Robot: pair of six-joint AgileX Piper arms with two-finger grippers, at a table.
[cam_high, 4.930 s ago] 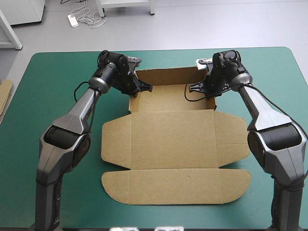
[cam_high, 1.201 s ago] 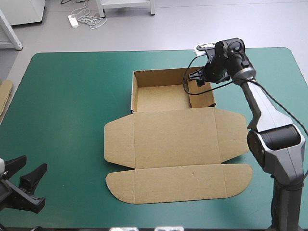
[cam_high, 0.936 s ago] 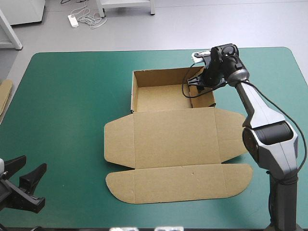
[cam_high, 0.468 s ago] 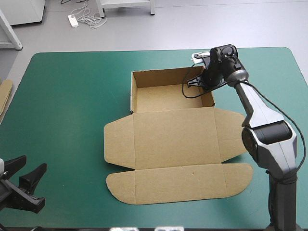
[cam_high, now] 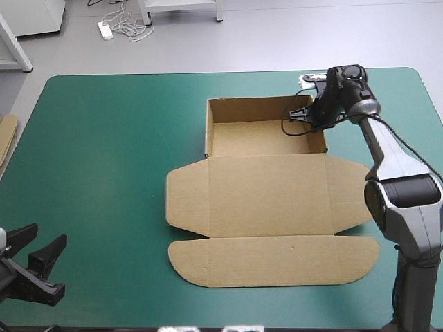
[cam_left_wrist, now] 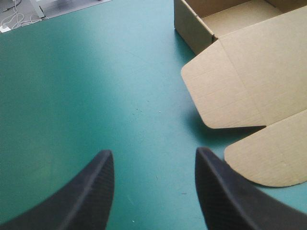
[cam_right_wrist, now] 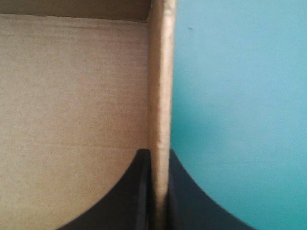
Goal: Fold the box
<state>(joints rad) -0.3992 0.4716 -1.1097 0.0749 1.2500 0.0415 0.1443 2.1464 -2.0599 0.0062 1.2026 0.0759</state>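
Observation:
The brown box [cam_high: 266,138] is an open tray with raised walls at the table's far middle; its lid and flaps [cam_high: 270,207] lie flat toward the near edge. My right gripper [cam_high: 313,116] is at the tray's far right corner. In the right wrist view it [cam_right_wrist: 158,152] is shut on the box's right wall [cam_right_wrist: 160,72], one finger inside and one outside. My left gripper [cam_high: 33,268] stands open above the cover at the near left corner, far from the box. In the left wrist view nothing lies between its fingers [cam_left_wrist: 153,152], and the box [cam_left_wrist: 249,81] is ahead to one side.
An edge of more brown board [cam_high: 5,135] shows at the table's left edge. Bare teal-green cover [cam_high: 104,152] stretches left of the box. The tray's far wall is close to the table's far edge [cam_high: 228,72].
The left arm left the tray's far left corner and withdrew to the near left corner. Just before now, the right gripper slid the whole box to the right.

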